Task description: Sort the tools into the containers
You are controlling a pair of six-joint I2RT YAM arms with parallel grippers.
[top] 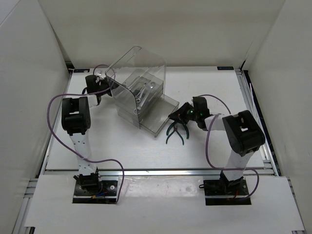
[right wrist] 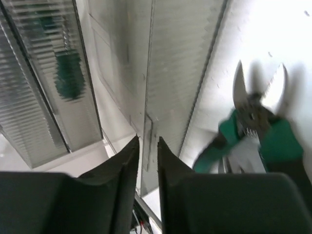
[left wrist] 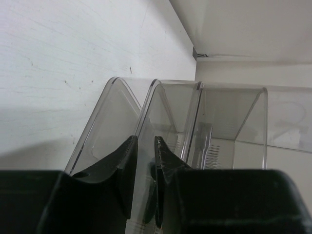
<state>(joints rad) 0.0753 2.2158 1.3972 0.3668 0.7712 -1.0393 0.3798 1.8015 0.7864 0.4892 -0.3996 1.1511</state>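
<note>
Top external view: a small clear plastic cabinet with a tall rounded see-through shell [top: 141, 61] is seen standing on the white table [top: 122, 146], left of centre and toward the far side. Two shallow transparent drawers are found pulled out toward the right arm, the upper drawer [top: 152, 82] set above and behind the lower drawer [top: 165, 109]. Two slim silver metal wrenches [top: 145, 90] are observed lying in the upper drawer. A small pair of pliers with dark green handles [top: 175, 132] is recorded on the bare table, just beside the near corner of the lower drawer and outside every drawer, its handles spread. The left gripper [top: 102, 87] is placed at the cabinet's left side. In the left wrist view its jaws are seen drawn close, with a thin clear wall of the shell [left wrist: 229, 112] running down between the fingers [left wrist: 127, 165], but no clamp on that wall is noted. The right gripper [top: 176, 116] is located between the lower drawer and the pliers. In the right wrist view its jaws are seen a narrow gap apart, with a thin clear drawer edge in line with that gap; whether the edge is pinched cannot be told. The pliers [right wrist: 258, 129] appear blurred to the right of that gripper [right wrist: 148, 165]. A stubby green screwdriver [right wrist: 68, 75] is made out through a ribbed clear panel on the left; which drawer holds it cannot be told.
</note>
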